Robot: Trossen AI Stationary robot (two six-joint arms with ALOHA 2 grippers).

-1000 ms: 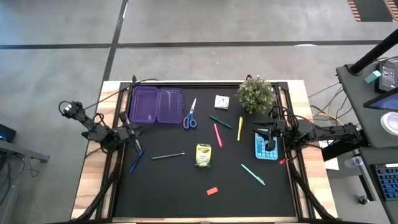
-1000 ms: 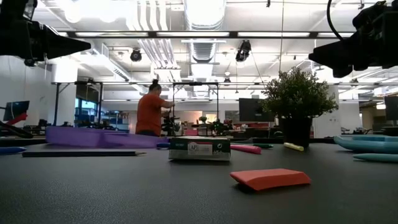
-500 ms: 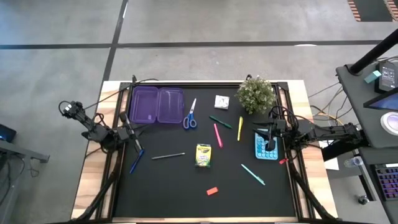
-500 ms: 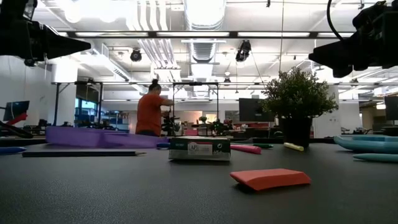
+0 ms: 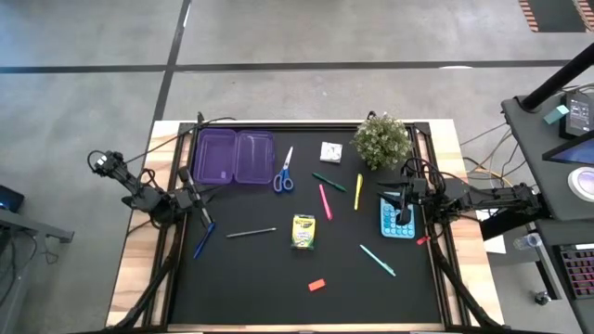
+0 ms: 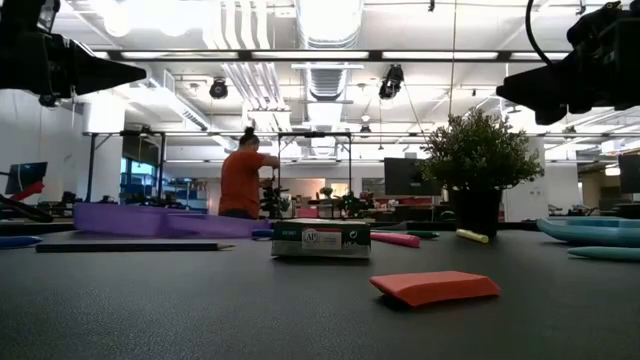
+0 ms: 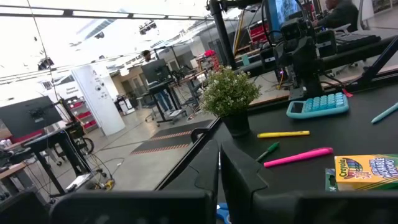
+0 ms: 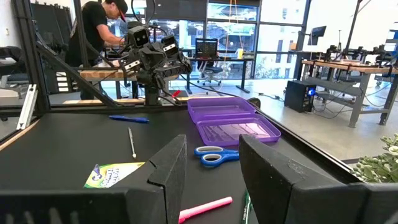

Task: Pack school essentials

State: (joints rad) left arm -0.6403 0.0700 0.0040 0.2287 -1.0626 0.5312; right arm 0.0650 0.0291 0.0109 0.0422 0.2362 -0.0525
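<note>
My left gripper (image 5: pixel 197 200) hovers shut near the table's left edge, above the blue pen (image 5: pixel 203 239). My right gripper (image 5: pixel 401 208) hovers open over a teal calculator (image 5: pixel 398 221) near the right edge. Lying flat between them are the blue-handled scissors (image 5: pixel 283 173), the white pad (image 5: pixel 330 151), the green pen (image 5: pixel 329 181), the pink pen (image 5: pixel 325 200), the yellow pen (image 5: pixel 358 190), the crayon box (image 5: pixel 303 231), the grey pencil (image 5: pixel 251 232), the teal pen (image 5: pixel 378 260) and the red eraser (image 5: pixel 316 285). In the low view both grippers (image 6: pixel 110 72) (image 6: pixel 535 95) stand well above the table.
The purple case (image 5: pixel 235 156) lies opened flat at the far left. The potted plant (image 5: pixel 381 139) stands at the far right, close to my right arm. The table's near strip holds only the eraser. A person in an orange shirt (image 6: pixel 242 182) stands far behind the table.
</note>
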